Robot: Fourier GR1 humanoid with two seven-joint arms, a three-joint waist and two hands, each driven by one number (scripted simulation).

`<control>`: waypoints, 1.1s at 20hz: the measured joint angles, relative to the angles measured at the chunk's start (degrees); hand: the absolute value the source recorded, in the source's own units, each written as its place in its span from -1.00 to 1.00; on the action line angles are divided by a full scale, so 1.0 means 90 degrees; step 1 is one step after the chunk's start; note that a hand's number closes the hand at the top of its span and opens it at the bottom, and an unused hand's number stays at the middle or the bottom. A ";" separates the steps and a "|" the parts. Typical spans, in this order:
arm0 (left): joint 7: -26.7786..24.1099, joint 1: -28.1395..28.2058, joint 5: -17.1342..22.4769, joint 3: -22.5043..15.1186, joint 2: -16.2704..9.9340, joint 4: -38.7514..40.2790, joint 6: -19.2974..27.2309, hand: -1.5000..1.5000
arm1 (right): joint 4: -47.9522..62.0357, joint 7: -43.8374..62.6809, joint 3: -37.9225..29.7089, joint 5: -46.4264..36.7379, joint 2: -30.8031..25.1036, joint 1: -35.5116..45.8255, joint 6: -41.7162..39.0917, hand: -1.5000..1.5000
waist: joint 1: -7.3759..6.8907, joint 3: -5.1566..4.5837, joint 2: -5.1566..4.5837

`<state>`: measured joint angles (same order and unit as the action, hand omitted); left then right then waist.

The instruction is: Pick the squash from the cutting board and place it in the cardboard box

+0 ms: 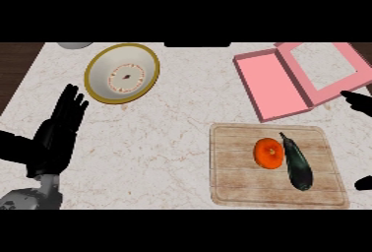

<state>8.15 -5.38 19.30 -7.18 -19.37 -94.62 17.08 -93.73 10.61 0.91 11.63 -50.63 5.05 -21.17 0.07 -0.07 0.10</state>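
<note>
A wooden cutting board [240, 189] lies at the lower right of the counter. On it rest a round orange squash [268, 153] and, touching its right side, a long dark green vegetable [298, 166]. Beyond the board, at the upper right, a pink box [272, 88] lies open with its lid [328, 69] folded out to the right. My left hand [58, 130] rests open at the left, fingers up, far from the board. Of my right hand [357, 102] only dark parts show at the right edge, one beside the box and one beside the board.
A white plate [122, 74] with a yellow rim stands at the upper left. A grey object [75, 45] peeks in at the top left edge, and a dark shape [197, 45] sits at the top centre. Dark wood borders the marble counter on the left.
</note>
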 measured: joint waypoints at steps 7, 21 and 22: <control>0.0258 -0.0055 -0.0224 0.0140 0.0164 -0.0163 -0.0047 0.00 | -0.0529 0.0899 0.0154 -0.0456 0.0671 0.0125 -0.0024 -1.00 | -0.0010 0.0004 -0.0004; 0.0158 -0.0084 -0.0604 0.0503 0.0633 0.0136 -0.0459 0.00 | -0.0640 0.1535 0.0202 -0.1656 0.2025 0.0071 -0.0284 -1.00 | -0.0009 0.0008 -0.0010; 0.0114 -0.0081 -0.0627 0.0535 0.0673 0.0164 -0.0511 0.00 | -0.0578 0.1494 0.0172 -0.1768 0.2126 0.0101 -0.0296 -1.00 | -0.0009 0.0007 -0.0009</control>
<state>9.17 -6.11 13.66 -2.36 -13.31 -93.14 12.48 -98.93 24.06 2.46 -4.28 -31.50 5.96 -23.83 -0.01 0.00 0.02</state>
